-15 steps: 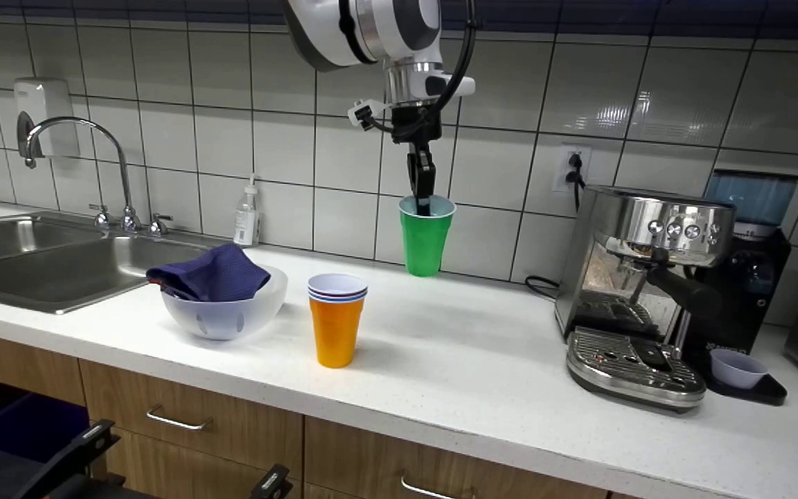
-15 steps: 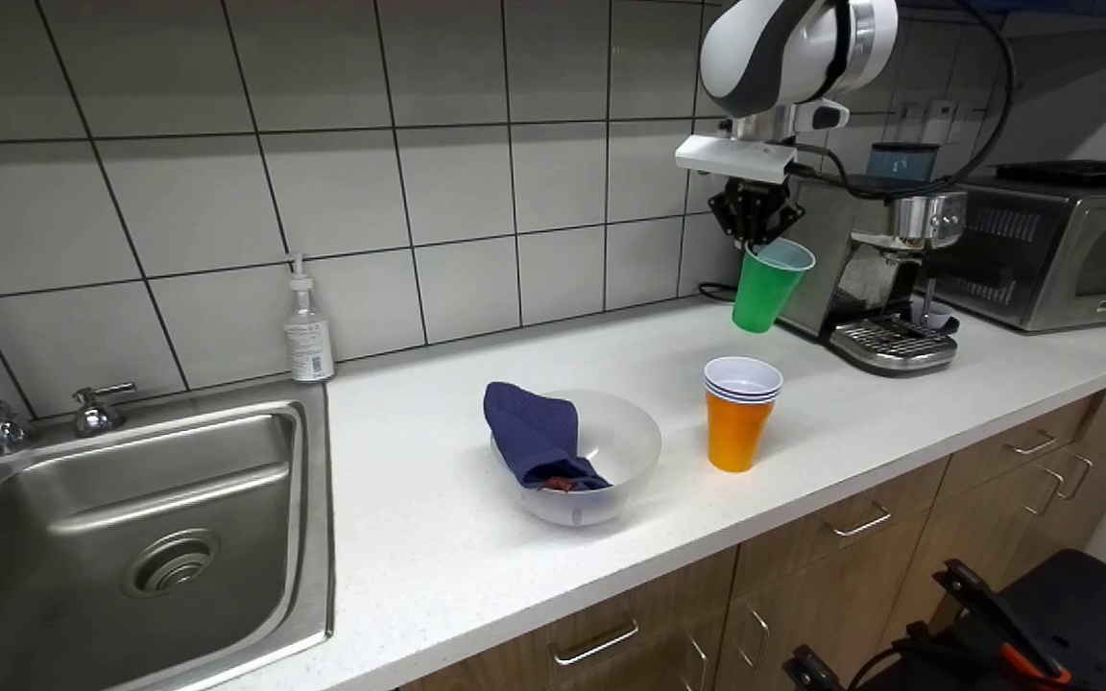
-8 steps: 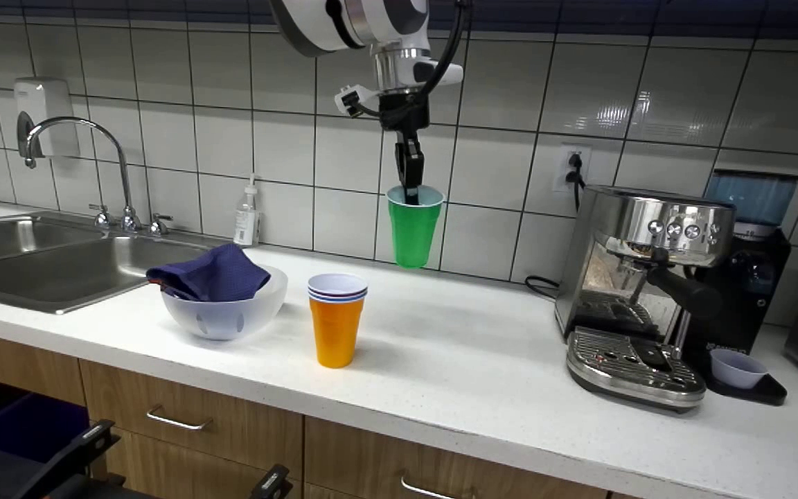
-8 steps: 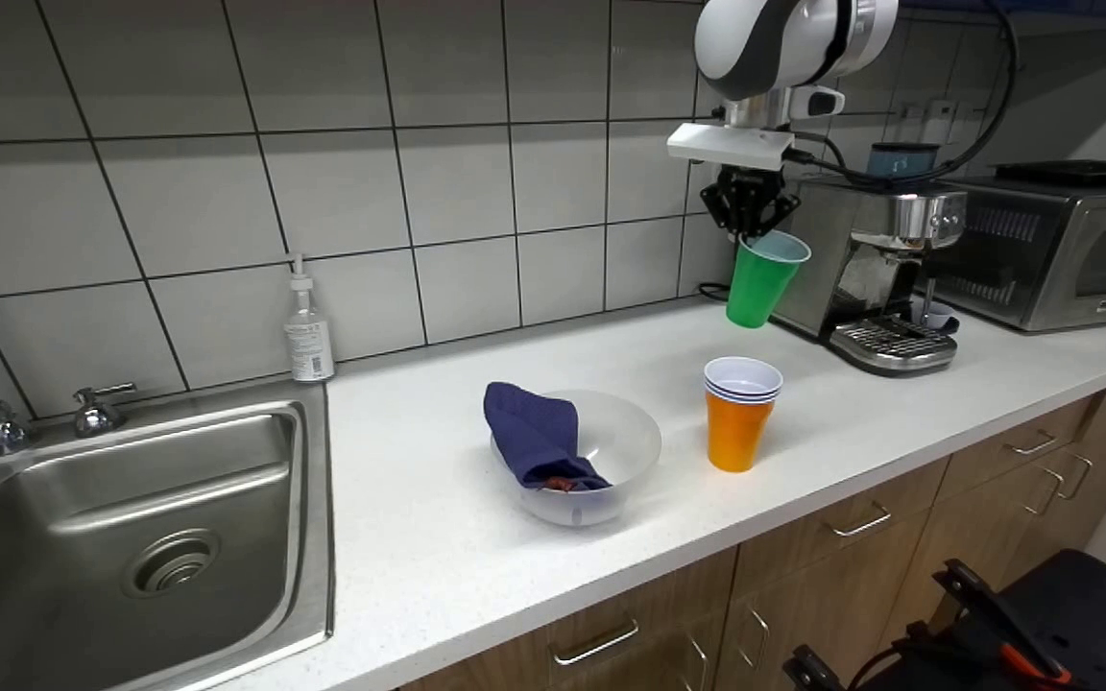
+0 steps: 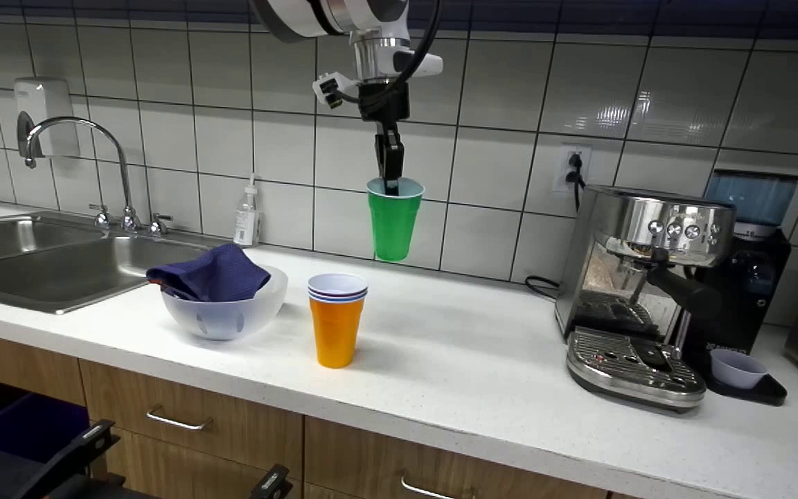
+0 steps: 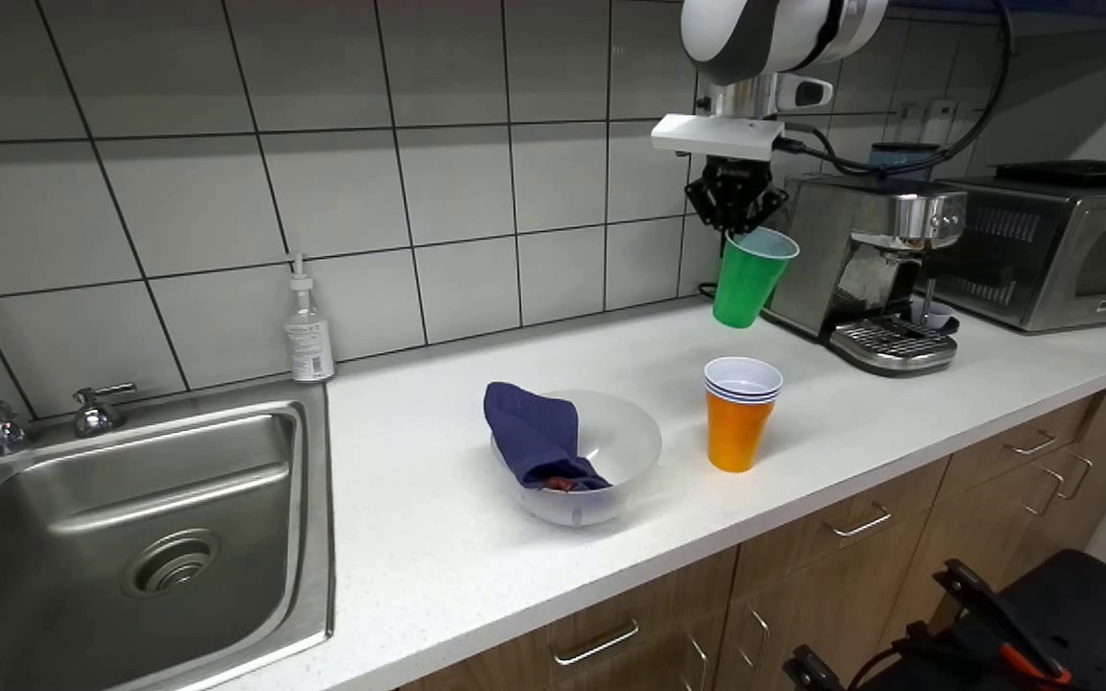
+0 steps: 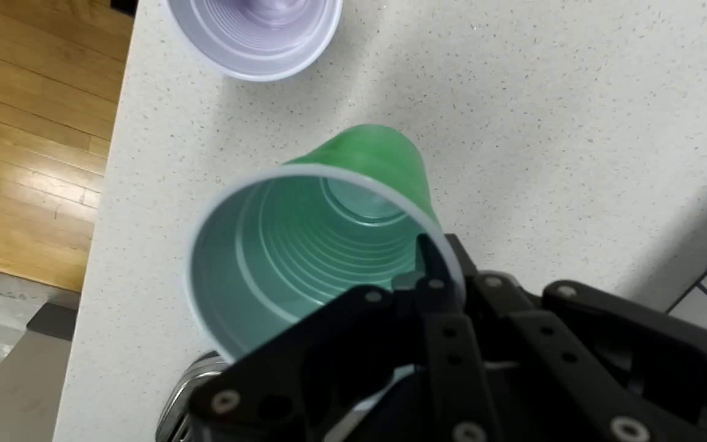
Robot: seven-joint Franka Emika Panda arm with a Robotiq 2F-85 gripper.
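Observation:
My gripper [image 5: 391,186] is shut on the rim of a green cup [image 5: 394,225]. One finger is inside the cup and one outside, as the wrist view shows at the gripper [image 7: 444,248] and the green cup [image 7: 384,150]. The cup hangs in the air above the counter, mouth up and somewhat tilted. It also shows in an exterior view [image 6: 748,288]. A stack of orange cups with white insides [image 5: 337,333] stands upright on the counter, lower than the held cup and apart from it. The stack [image 6: 740,437] has several rims nested together; its inside [image 7: 267,37] shows in the wrist view.
A frosted bowl [image 5: 233,322] holds a dark blue cloth [image 5: 215,274]. A sink [image 6: 299,537], a soap bottle [image 6: 308,331], a coffee machine [image 5: 638,298] and a microwave [image 6: 1071,254] stand along the counter [image 5: 468,367]. A tiled wall [image 5: 496,166] rises behind.
The gripper and the held green cup have moved left in both exterior views and slightly up. The orange stack, bowl and cloth have not moved. The grip is unchanged.

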